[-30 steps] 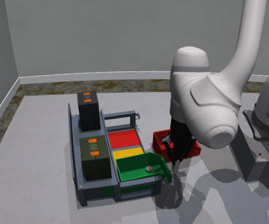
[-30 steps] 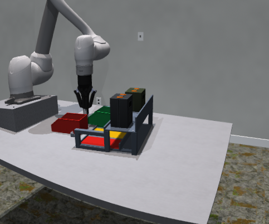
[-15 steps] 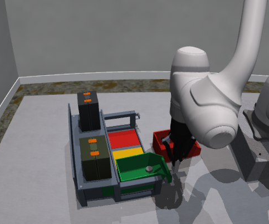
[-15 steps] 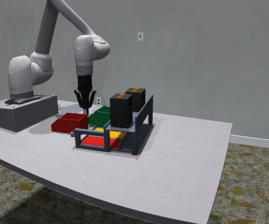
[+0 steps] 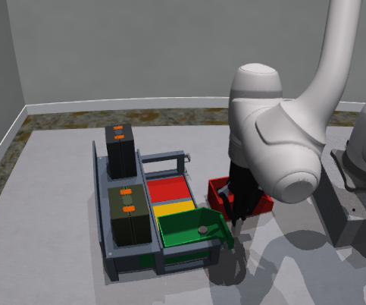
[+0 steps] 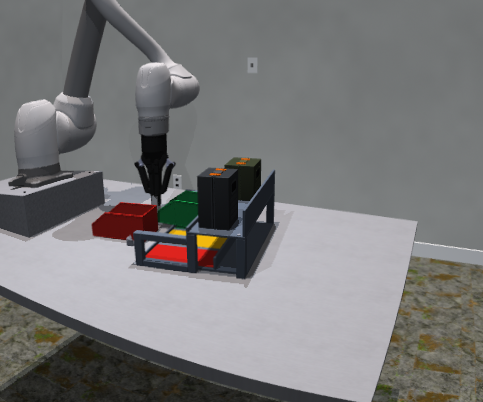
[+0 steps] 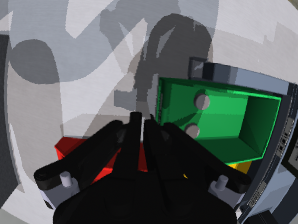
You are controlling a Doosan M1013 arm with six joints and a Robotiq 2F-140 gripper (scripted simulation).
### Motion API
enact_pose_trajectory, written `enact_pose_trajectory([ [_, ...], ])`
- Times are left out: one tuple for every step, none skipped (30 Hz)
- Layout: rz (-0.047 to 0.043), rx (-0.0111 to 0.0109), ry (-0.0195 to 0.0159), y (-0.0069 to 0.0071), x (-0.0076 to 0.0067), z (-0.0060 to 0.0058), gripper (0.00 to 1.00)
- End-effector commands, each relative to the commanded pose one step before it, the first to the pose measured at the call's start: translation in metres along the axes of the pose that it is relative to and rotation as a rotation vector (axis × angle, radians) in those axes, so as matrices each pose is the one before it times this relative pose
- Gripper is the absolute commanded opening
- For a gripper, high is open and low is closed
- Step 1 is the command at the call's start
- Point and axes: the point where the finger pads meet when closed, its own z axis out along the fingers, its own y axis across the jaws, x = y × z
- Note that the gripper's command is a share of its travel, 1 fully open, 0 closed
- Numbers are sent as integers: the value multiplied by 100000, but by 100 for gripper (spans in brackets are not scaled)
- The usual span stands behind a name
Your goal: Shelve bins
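The green bin (image 5: 180, 238) (image 6: 179, 212) (image 7: 227, 115) lies in front of the upper board at the green end of the shelf. Its open front reaches out over the shelf's front edge. Round grey parts (image 5: 202, 230) (image 7: 201, 102) lie in it. The red bin (image 5: 263, 212) (image 6: 125, 224) (image 7: 64, 149) stands on the table, off the shelf; its contents are mostly hidden. The red mark (image 5: 169, 190) (image 6: 177, 254) and yellow mark (image 5: 173, 209) (image 6: 212, 242) are uncovered, the yellow partly hidden by the green bin. My gripper (image 5: 238, 227) (image 6: 155, 202) (image 7: 141, 110) is shut and empty, just outside the green bin's front.
A black case (image 5: 121, 159) (image 6: 218, 200) and an olive case (image 5: 131, 227) (image 6: 249, 180) stand on the shelf's upper board (image 5: 102, 190). Side rails (image 5: 161, 156) (image 6: 160, 235) bound the shelf's ends. The red bin is close beside my gripper. No yellow bin is visible.
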Motion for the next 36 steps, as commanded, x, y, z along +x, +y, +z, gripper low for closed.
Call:
enact_pose_trajectory([
  [-2,-9,21,243,7,-7,10],
  [0,0,0,106,0,-1,10],
  [0,0,0,104,0,0,10],
  [0,0,0,100,0,0,10],
  [0,0,0,95,0,0,10],
  [0,0,0,88,0,0,10],
  [0,0,0,79,0,0,10],
  [0,0,0,70,0,0,10],
  [0,0,0,0,0,0,10],
  [0,0,0,0,0,0,10],
  [0,0,0,60,0,0,10],
  [0,0,0,49,0,0,10],
  [0,0,0,38,0,0,10],
  [0,0,0,28,0,0,10],
  [0,0,0,18,0,0,10],
  [0,0,0,10,0,0,10],
  [0,0,0,4,0,0,10],
  [0,0,0,1,0,0,10],
  [0,0,0,0,0,0,10],
  [0,0,0,0,0,0,10],
  [0,0,0,0,0,0,10],
  [0,0,0,0,0,0,10],
  [0,0,0,0,0,0,10],
  [0,0,0,0,0,0,10],
  [0,0,0,0,0,0,10],
  [0,0,0,0,0,0,10],
  [0,0,0,0,0,0,10],
  [0,0,0,0,0,0,10],
  [0,0,0,0,0,0,10],
  [0,0,0,0,0,0,10],
  [0,0,0,0,0,0,10],
  [0,0,0,0,0,0,10],
  [0,0,0,0,0,0,10],
  [0,0,0,1,0,0,10],
  [0,0,0,1,0,0,10],
  [0,0,0,1,0,0,10],
])
